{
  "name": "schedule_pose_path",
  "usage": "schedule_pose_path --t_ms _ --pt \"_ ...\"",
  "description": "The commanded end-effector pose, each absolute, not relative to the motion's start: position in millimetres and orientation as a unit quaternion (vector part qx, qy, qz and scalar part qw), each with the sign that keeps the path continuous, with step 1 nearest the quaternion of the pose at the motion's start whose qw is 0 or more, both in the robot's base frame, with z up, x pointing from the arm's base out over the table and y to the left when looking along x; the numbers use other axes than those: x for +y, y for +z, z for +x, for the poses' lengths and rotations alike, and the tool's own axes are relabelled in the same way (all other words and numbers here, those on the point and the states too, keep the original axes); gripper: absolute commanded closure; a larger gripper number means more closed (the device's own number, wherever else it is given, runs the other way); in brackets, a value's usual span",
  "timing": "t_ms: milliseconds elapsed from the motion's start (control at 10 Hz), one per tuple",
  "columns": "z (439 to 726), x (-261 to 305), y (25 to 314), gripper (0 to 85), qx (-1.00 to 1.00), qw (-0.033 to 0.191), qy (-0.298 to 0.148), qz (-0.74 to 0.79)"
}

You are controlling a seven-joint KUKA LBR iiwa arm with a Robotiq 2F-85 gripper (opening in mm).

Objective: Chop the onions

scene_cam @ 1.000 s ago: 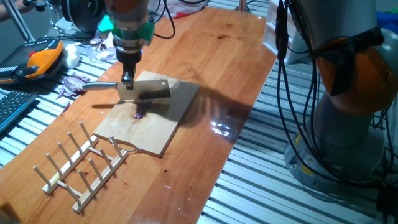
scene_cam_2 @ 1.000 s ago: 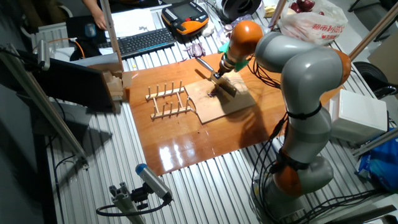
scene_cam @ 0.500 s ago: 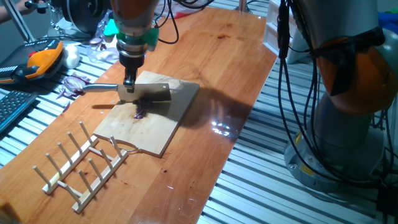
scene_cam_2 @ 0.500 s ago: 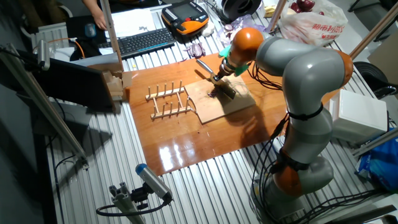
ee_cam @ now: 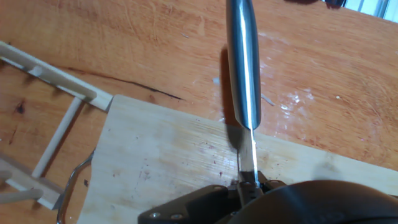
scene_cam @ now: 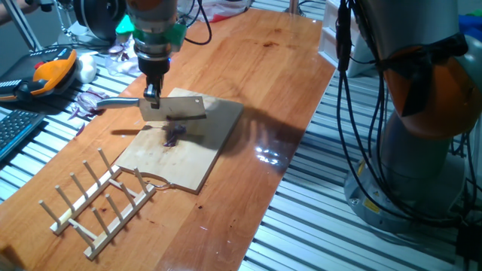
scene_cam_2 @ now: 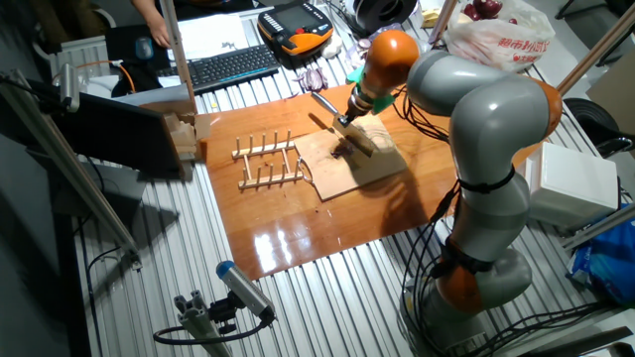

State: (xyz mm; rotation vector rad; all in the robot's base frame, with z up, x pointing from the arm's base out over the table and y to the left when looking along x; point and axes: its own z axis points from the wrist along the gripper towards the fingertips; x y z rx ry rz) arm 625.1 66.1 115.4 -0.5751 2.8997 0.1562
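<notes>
A small heap of purple onion pieces (scene_cam: 175, 133) lies near the middle of the wooden board (scene_cam: 192, 162); in the other fixed view the onion (scene_cam_2: 340, 151) sits just under the blade. My gripper (scene_cam: 152, 94) is shut on a steel cleaver (scene_cam: 179, 108) where blade meets handle, and holds the blade a little above the board behind the onion. It also shows in the other fixed view (scene_cam_2: 344, 121). In the hand view the cleaver's round steel handle (ee_cam: 242, 68) points away over the table; the onion is hidden there.
A wooden peg rack (scene_cam: 98, 199) lies at the board's near-left corner, seen also in the hand view (ee_cam: 50, 118). Dark purple onion scraps (scene_cam: 89, 100), a white bulb (scene_cam: 88, 69) and an orange pendant (scene_cam: 49, 71) sit off the table's left edge. A keyboard (scene_cam_2: 233, 64) lies beyond.
The gripper and cleaver dipped slightly toward the onion, then rose and drew back a little; the blade now hangs just clear of the board. The onion pieces stay put.
</notes>
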Motion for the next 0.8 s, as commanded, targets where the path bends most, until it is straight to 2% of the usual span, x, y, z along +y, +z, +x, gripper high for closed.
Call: schedule_pose_path --t_ms 0,300,500,700 --pt "624.2 67.4 112.6 85.0 0.975 0.093 0.05 -0.194" --pt "616.5 70.0 104.4 85.0 0.975 0.102 0.047 -0.193" --pt "612.0 69.4 95.7 85.0 0.97 0.127 0.058 -0.201" --pt "614.1 69.9 87.8 85.0 0.969 0.133 0.059 -0.201"
